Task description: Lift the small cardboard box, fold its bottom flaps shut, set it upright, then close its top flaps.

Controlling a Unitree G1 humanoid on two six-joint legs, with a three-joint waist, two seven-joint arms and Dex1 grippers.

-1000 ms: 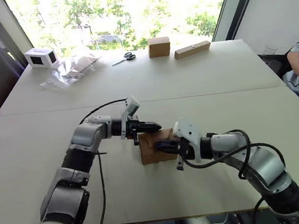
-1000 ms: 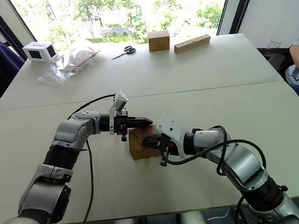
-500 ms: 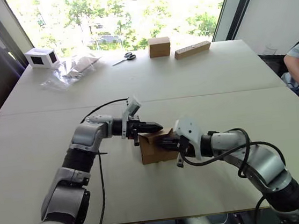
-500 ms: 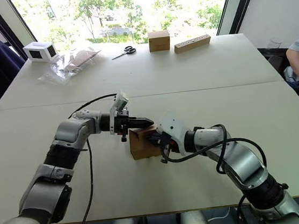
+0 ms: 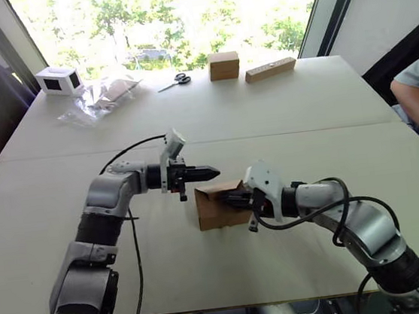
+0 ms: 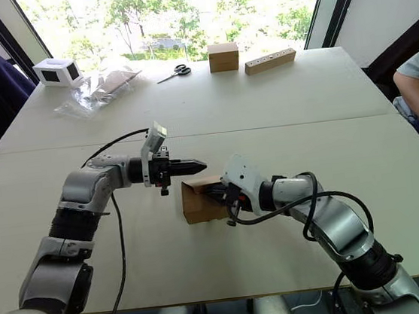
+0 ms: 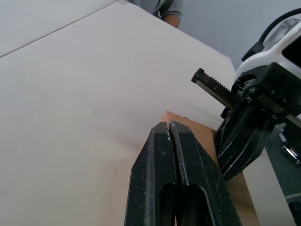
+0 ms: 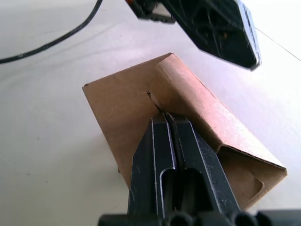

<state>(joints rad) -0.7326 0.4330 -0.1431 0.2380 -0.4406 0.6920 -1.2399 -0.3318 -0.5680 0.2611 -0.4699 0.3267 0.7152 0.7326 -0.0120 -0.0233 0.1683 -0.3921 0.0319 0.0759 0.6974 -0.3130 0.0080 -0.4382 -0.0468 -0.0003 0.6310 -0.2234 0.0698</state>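
Box position: I see the small cardboard box (image 5: 217,207) standing on the white table (image 5: 280,111), near its front middle, between my two arms.
Top flaps: the top flaps (image 8: 188,101) are partly down; one panel lies slanted across the opening and an end gap is not yet shut.
Right gripper: my right gripper (image 8: 165,123) has its fingers pressed together, tips resting on the seam where the flap meets the box top. It grips nothing; it pushes.
Left gripper: my left gripper (image 5: 210,173) is also closed on nothing, and hovers just above and behind the box's far edge, apart from it.
Step in hand: I judge this to be the closing of the top flaps.
How to do it well: I would keep the right tips pressing straight down on the seam, so the box does not slide, and bring the left gripper in to steady the far wall or push the slanted panel flat.
Risk: a sideways push could tip the light box.
Change from earlier: a second ago my left gripper lay against the box's upper edge; now it has drawn back and up. The box has stayed put, and the right gripper holds its place.
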